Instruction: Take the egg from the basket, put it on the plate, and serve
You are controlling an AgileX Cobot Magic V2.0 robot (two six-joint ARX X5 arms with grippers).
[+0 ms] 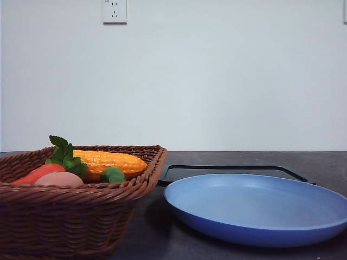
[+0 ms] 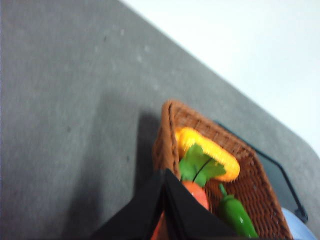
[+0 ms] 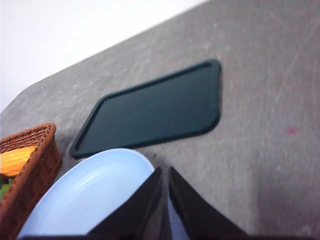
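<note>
Surface: dark grey tabletop [image 1: 227, 160] is running back to a plain white wall [image 1: 217, 81].
Egg: smooth pinkish-brown oval egg [image 1: 58, 179] is lying in the brown woven wicker basket [image 1: 76, 216], at its near rim, long axis running left-right.
Neighbours: orange-red carrot [image 1: 38, 173] is touching the egg; bumpy yellow corn cob [image 1: 108, 161] is lying behind.
Plate: wide shallow blue plate [image 1: 260, 208] is sitting just beside the basket, bare, flat black tray [image 1: 233, 171] behind it.
Left gripper [image 2: 165, 210]: fingers are pressed together above the basket.
Right gripper [image 3: 164, 205]: fingers are nearly closed, holding nothing, over the plate's rim.
</note>
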